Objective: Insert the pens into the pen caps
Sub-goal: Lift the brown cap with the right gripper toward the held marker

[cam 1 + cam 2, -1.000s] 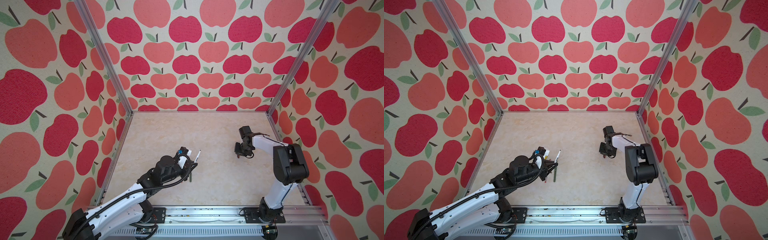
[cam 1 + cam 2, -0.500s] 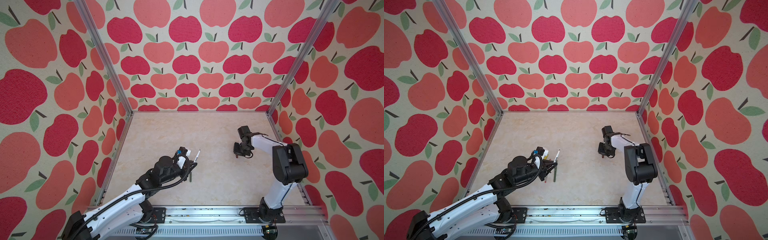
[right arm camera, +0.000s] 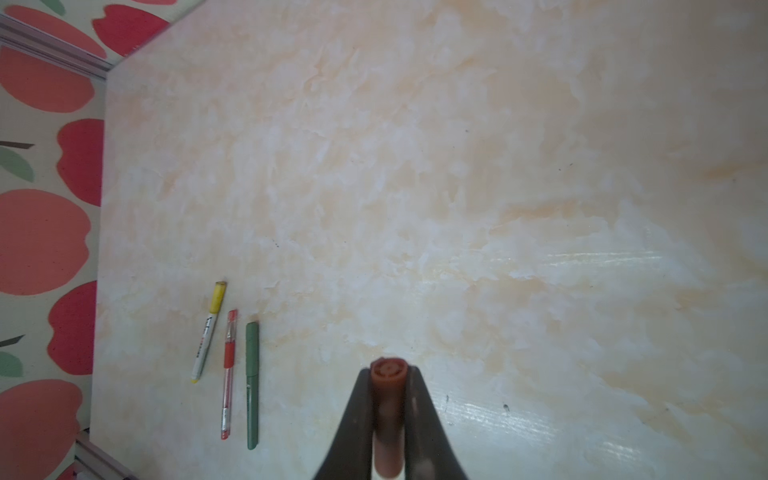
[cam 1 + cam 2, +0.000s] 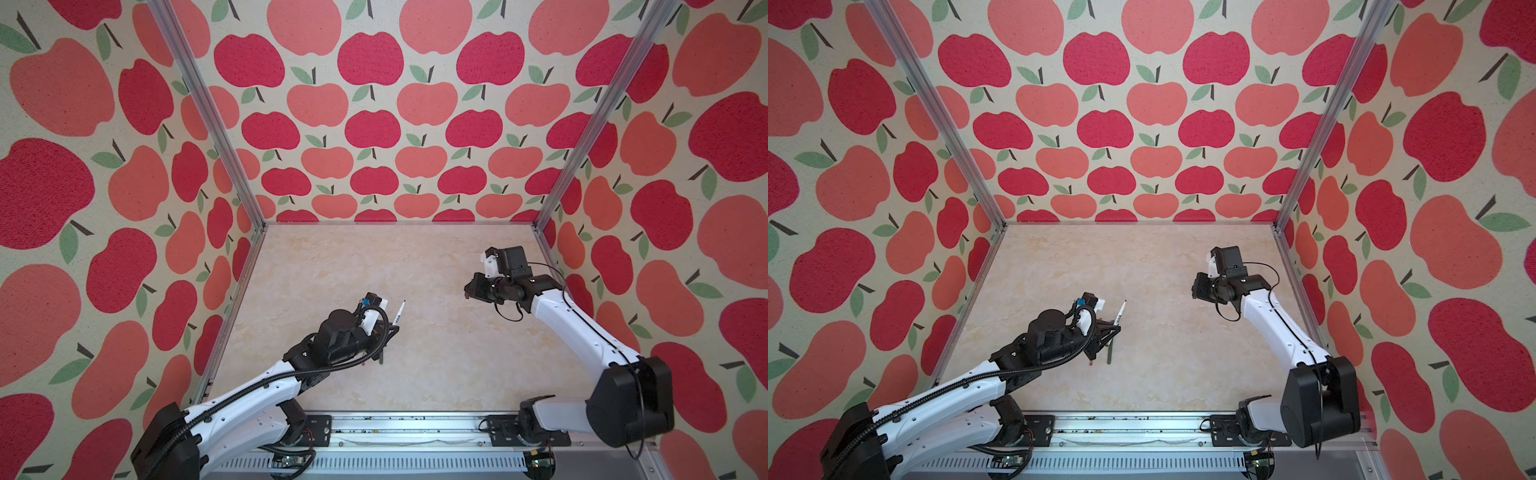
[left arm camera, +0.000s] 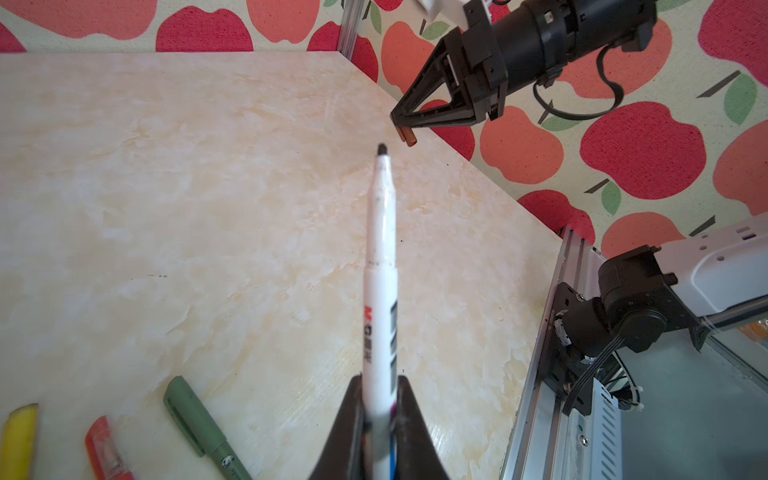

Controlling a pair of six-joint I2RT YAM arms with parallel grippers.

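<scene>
Front edge: metal rail (image 4: 415, 430) carrying both arm bases. Next in, three pens lie flat on the marble-look table (image 4: 436, 257), side by side, roughly parallel, small gaps between them: yellow-capped pen (image 3: 206, 338), red pen (image 3: 228, 374), green pen (image 3: 252, 386). Each has a cap on one end as far as the wrist views show. In both top views the left arm hides most of that row; only the green one and a red end poke out below the wrist. Left gripper (image 5: 380, 388) hangs just above and beside that row, fingers clamped on the back end of the white pen (image 5: 380, 266). Pen is off the table, tilted, bare dark tip leading, pointed toward the right side of the workspace. Further back and to the right, right gripper (image 3: 388, 382) is also off the table, fingers clamped on the brown cap (image 5: 409, 138); the cap's round end sticks out past the fingertips. In the left wrist view the pen tip sits close to the cap but clear of it; both top views show open table between the two grippers, so pen and cap are apart, not mated. Can't tell from any view whether tip and cap bore line up. Behind everything: apple-print back wall (image 4: 374, 124), same print on both side walls.
</scene>
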